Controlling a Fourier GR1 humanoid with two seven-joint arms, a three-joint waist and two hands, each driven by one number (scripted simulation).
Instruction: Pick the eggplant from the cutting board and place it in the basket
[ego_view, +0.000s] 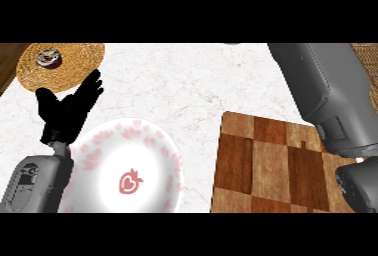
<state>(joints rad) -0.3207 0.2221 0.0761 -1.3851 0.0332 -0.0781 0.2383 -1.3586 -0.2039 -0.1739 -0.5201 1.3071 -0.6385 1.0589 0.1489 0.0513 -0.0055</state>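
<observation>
Right forearm is seen nearest the lens, filling the right side from the lower corner up past the top edge. The right hand lies outside the view, so its state cannot be told. Left hand is held open at the left, fingers straight and spread upward, nothing gripped, resting. No eggplant is seen. The cutting board, well to the right of the left hand and partly covered by the right forearm, shows none on its visible wood. Whether it is hidden by the arm or held by the unseen hand cannot be told. By judgement an eggplant would be fairly light, firm, smooth-skinned and slippery, easily bruised, and best wrapped round its thick middle, not the stem. A flowered plate lies just nearer the robot than the left hand. A round woven mat bearing a small cup-like item lies just beyond its fingertips. A woven patch far to the right may be the basket. The counter is pale marble, and little else of the room is shown.
</observation>
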